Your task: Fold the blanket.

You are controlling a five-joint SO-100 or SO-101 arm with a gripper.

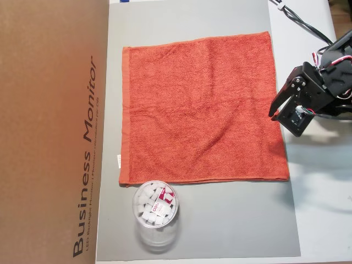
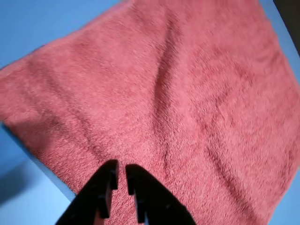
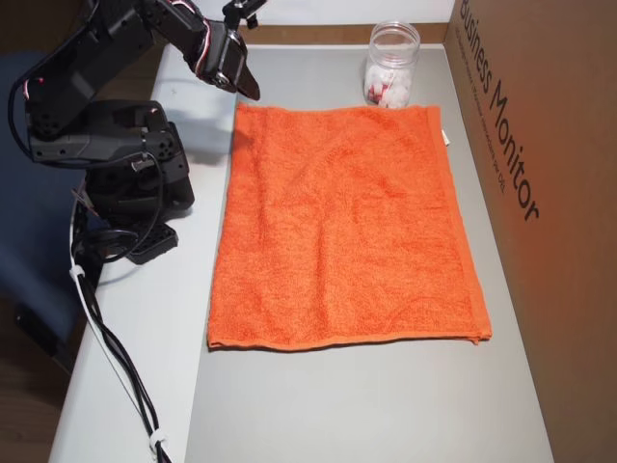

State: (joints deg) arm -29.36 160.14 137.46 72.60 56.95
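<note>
The blanket point(image 1: 201, 107) is an orange-red terry towel lying flat and unfolded on a grey mat point(image 1: 236, 220). A small white tag point(image 1: 117, 159) sits on its left hem in that overhead view. The blanket point(image 3: 347, 222) shows in both overhead views. My black gripper point(image 1: 272, 115) hangs just off the blanket's right edge, raised above the surface. In an overhead view the gripper point(image 3: 253, 94) is by the blanket's top left corner. In the wrist view the fingertips point(image 2: 110, 169) stand almost together over the blanket point(image 2: 178, 93), and the gripper point(image 2: 121, 166) holds nothing.
A clear jar point(image 1: 155, 212) of small white pieces stands by the blanket's tag-side corner. A tall brown cardboard box point(image 1: 52, 132) printed "Business Monitor" borders the mat on the tag side. The arm's base point(image 3: 125, 164) and its cables point(image 3: 106, 338) sit on the white table beside the mat.
</note>
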